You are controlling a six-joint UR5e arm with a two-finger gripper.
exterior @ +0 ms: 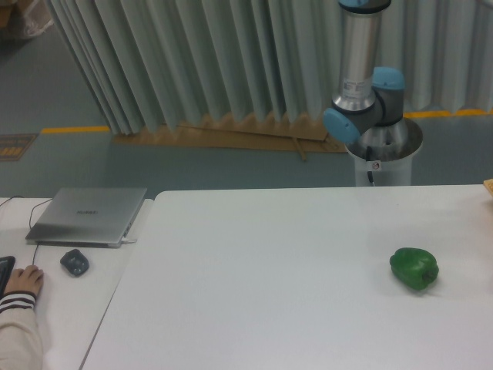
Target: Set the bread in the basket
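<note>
A white table [269,262] is seen from a fixed camera, with pleated grey curtains [192,62] behind it. The robot arm [360,69] rises from a round metal base [383,150] beyond the table's far edge, toward the right; only its silver upright tube and blue-capped joints are shown, running out of the top of the picture. The gripper is out of view, so whether its fingers are spread or pressed together cannot be told. The bread cannot be found anywhere in the picture. A sliver of something tan [488,187] is cut off at the table's far right edge; what it is cannot be told. A glossy green pepper [414,268] lies near the right edge. On a separate white desk to the left, a closed silver laptop [88,215] and a dark mouse [75,262] are seen, and a person's hand [25,280] in a striped cuff rests at the lower left corner.
</note>
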